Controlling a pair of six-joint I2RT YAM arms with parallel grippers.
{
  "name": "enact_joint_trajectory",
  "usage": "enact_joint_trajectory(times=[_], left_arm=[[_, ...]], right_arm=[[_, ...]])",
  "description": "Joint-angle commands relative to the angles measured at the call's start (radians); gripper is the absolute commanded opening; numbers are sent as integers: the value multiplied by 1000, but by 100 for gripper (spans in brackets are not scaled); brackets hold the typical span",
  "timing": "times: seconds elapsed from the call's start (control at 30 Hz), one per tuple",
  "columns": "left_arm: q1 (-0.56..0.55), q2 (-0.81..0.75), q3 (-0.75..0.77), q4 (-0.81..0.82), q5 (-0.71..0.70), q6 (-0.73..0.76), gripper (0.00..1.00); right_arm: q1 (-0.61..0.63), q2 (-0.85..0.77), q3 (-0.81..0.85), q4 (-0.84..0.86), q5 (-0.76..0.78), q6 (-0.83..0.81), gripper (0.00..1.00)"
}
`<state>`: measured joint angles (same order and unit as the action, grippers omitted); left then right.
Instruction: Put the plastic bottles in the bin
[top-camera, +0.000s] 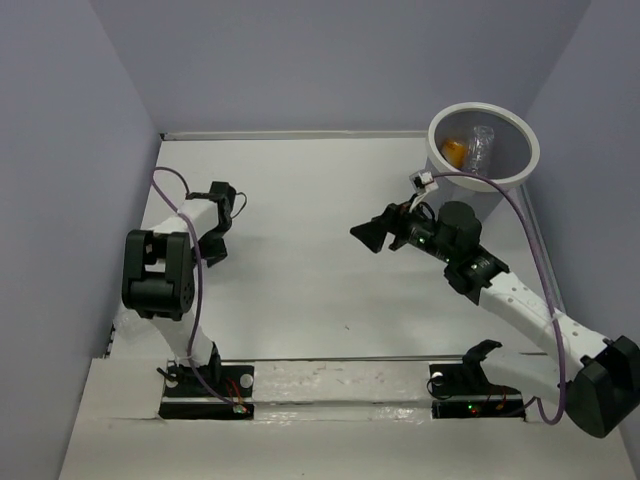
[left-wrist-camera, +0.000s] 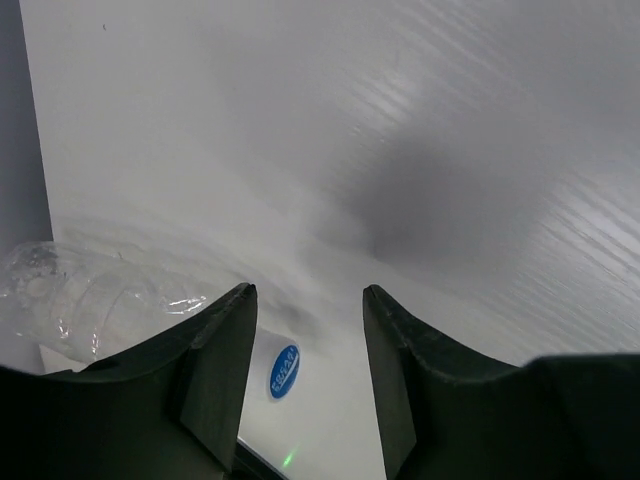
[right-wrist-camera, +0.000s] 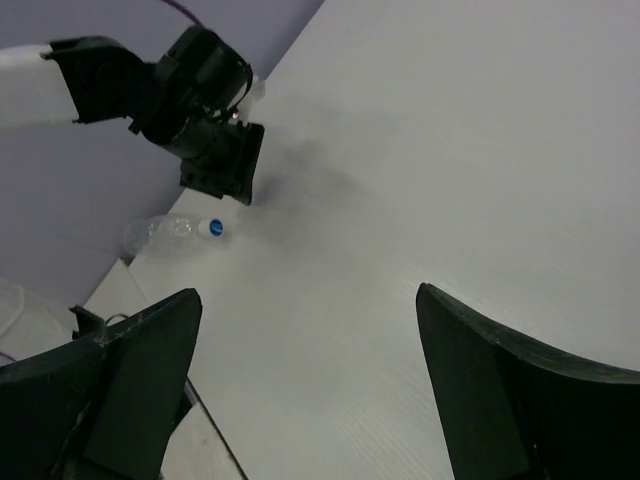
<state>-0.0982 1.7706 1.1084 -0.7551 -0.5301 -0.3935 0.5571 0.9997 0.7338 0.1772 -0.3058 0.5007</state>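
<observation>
The bin (top-camera: 520, 170) stands at the far right. An orange bottle (top-camera: 455, 152) and a clear bottle (top-camera: 482, 145) lie inside it. Another clear bottle (right-wrist-camera: 165, 233) with a blue cap (right-wrist-camera: 215, 228) lies on the table near the left wall. It also shows in the left wrist view (left-wrist-camera: 90, 305), with its cap (left-wrist-camera: 283, 372) just below my left jaws. It is hidden in the top view. My left gripper (left-wrist-camera: 310, 292) is open and empty above it, as the top view (top-camera: 214, 247) also shows. My right gripper (top-camera: 372, 236) is open and empty over mid-table (right-wrist-camera: 310, 295).
Grey-violet walls close the table on the left, back and right. A raised white ledge (top-camera: 330, 375) with both arm bases runs along the near edge. Purple cables (top-camera: 185, 190) trail along both arms.
</observation>
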Motion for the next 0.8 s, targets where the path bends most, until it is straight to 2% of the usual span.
enact_joint_trajectory(times=[0.0, 0.1, 0.2, 0.23, 0.27, 0.33, 0.4, 0.43, 0.53, 0.57, 0.67, 0.7, 0.73, 0.77], left_arm=[[-1, -184, 75, 48, 93, 48, 58], [-15, -276, 142, 100, 182, 62, 61], [-31, -463, 221, 187, 292, 59, 65], [-32, -508, 229, 215, 323, 56, 67], [-31, -549, 232, 267, 385, 50, 71], [-34, -675, 234, 316, 433, 32, 79], [-32, -770, 249, 356, 495, 12, 83], [-32, -770, 255, 364, 519, 2, 85], [-32, -870, 277, 385, 637, -31, 91], [-34, -885, 278, 395, 685, -39, 93], [-34, -951, 275, 407, 751, -53, 96], [-34, -982, 269, 405, 762, -48, 97], [-34, -997, 262, 404, 762, -48, 97], [-34, -1013, 252, 404, 765, -48, 97]], right_arm=[[48, 106, 85, 62, -193, -59, 89], [119, 181, 150, 12, -182, -140, 78], [211, 293, 214, 2, -188, -183, 62], [230, 322, 229, 8, -190, -191, 51], [263, 389, 266, 13, -193, -209, 36], [286, 463, 312, 19, -234, -234, 28], [326, 587, 412, -1, -251, -303, 27], [337, 631, 453, -13, -253, -326, 28], [375, 818, 652, -88, -285, -402, 41], [391, 906, 758, -100, -303, -434, 59], [405, 1051, 941, -177, -338, -490, 88], [417, 1155, 1092, -270, -345, -561, 95], [417, 1156, 1171, -271, -351, -562, 95], [428, 1262, 1249, -345, -360, -582, 97]])
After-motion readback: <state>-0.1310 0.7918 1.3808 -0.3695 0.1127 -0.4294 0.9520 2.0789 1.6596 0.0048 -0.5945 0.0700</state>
